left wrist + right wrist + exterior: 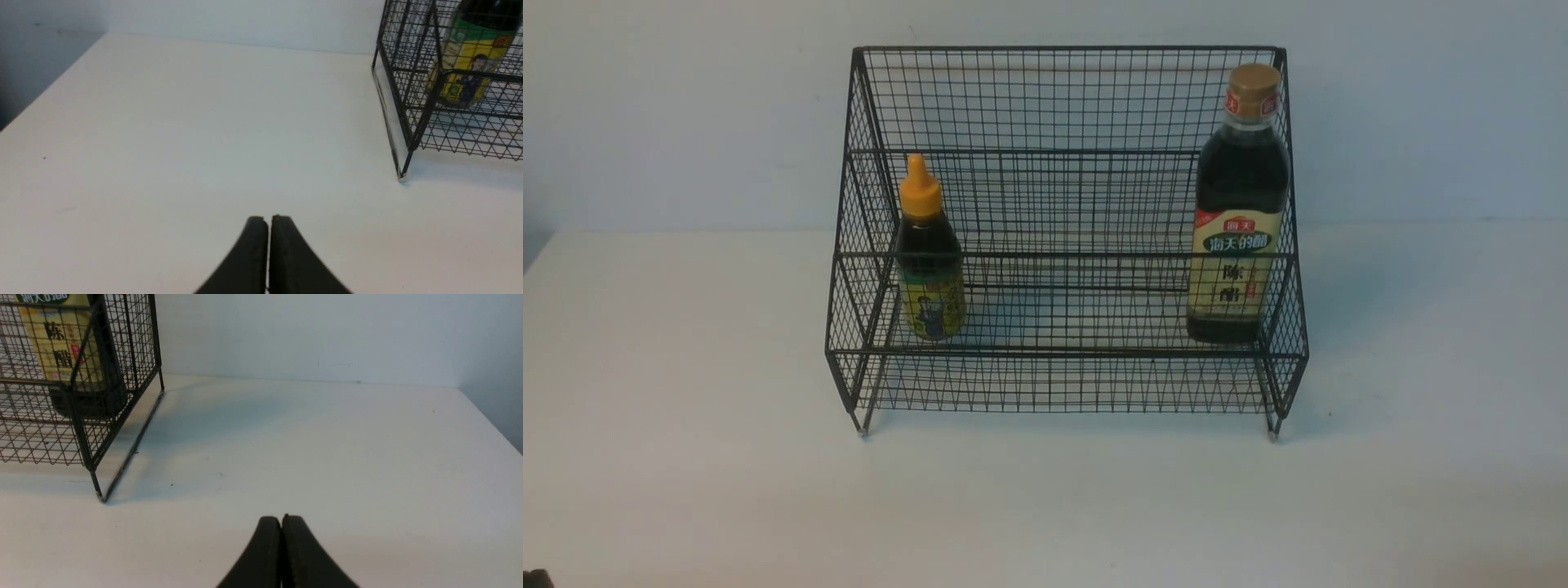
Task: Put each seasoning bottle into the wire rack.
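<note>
Nearest the lens in each wrist view sit curved black fingers, matte and rubbery: the left gripper (269, 222) has its two pads pressed together with only a hairline seam between them, holding nothing, and the right gripper (281, 522) is closed the same way, empty, its tips hovering over bare tabletop.

The wire rack (1062, 204) stands at the centre of the front view, a black stepped frame of thin mesh with a tall back, sloping sides and small pointed feet. On its lower tier, at about 9 o'clock from the rack's centre, the short bottle (929, 253) stands upright: dark liquid, an orange pointed cap, a glossy yellow label with a cartoon figure (the left wrist view shows it through the mesh). At about 3 o'clock, against the right side wall, the tall bottle (1239, 212) stands upright on the same tier, with a tan ribbed cap, dark contents and a cream-and-green label bearing printed characters. The two bottles are well apart.

The table (686, 457) is smooth, matte and off-white, with a few tiny specks. Behind it rises a plain pale wall (670, 106), blue-grey in tone, meeting the table in a straight line.
</note>
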### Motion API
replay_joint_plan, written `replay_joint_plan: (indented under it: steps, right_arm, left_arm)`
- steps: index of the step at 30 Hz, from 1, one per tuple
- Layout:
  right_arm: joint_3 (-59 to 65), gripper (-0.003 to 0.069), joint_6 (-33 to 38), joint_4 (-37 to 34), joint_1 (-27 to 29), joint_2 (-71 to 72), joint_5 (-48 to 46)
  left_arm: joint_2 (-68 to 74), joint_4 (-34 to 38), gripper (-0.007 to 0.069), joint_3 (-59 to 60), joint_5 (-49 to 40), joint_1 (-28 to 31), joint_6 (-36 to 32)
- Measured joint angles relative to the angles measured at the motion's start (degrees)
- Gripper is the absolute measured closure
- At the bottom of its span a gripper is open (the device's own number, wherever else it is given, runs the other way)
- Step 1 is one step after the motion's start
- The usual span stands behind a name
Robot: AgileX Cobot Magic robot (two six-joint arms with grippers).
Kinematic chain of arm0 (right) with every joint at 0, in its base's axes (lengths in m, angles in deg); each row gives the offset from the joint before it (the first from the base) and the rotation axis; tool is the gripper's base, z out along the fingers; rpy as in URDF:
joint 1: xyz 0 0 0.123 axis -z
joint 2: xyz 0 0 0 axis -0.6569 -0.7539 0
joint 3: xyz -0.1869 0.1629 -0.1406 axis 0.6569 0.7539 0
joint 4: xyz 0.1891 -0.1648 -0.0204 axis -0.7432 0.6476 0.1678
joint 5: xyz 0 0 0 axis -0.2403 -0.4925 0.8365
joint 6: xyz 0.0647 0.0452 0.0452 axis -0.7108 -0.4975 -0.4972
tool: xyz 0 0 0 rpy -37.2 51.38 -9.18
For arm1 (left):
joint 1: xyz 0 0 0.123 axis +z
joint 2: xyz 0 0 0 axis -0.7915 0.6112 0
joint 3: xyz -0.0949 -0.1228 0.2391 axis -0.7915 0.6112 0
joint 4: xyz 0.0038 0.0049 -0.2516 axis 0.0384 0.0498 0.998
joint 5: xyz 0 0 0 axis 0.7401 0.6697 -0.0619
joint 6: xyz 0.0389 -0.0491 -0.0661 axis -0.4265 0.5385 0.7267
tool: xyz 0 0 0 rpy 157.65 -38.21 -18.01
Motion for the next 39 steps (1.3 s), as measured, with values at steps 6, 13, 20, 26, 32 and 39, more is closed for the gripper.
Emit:
replay_joint_plan:
  steps: [6, 13, 20, 26, 32, 39]
  right_arm:
    - [0.0, 0.0673, 0.0, 0.0, 0.0, 0.0, 0.0]
    - [0.0, 0.0673, 0.0, 0.0, 0.0, 0.0, 0.0]
    - [0.0, 0.0673, 0.0, 0.0, 0.0, 0.0, 0.0]
    - [0.0, 0.0673, 0.0, 0.0, 0.0, 0.0, 0.0]
    - [0.0, 0.0673, 0.0, 0.0, 0.0, 0.0, 0.0]
    - [0.0, 0.0673, 0.0, 0.0, 0.0, 0.0, 0.0]
  left_arm:
    - [0.0, 0.0, 0.0629, 0.0, -1.5, 0.1, -1.0]
    - [0.0, 0.0, 0.0629, 0.0, -1.5, 0.1, -1.6]
    - [0.0, 0.0, 0.0629, 0.0, -1.5, 0.1, -1.6]
    - [0.0, 0.0, 0.0629, 0.0, -1.5, 0.1, -1.6]
    - [0.0, 0.0, 0.0629, 0.0, -1.5, 0.1, -1.6]
    - [0.0, 0.0, 0.0629, 0.0, -1.5, 0.1, -1.6]
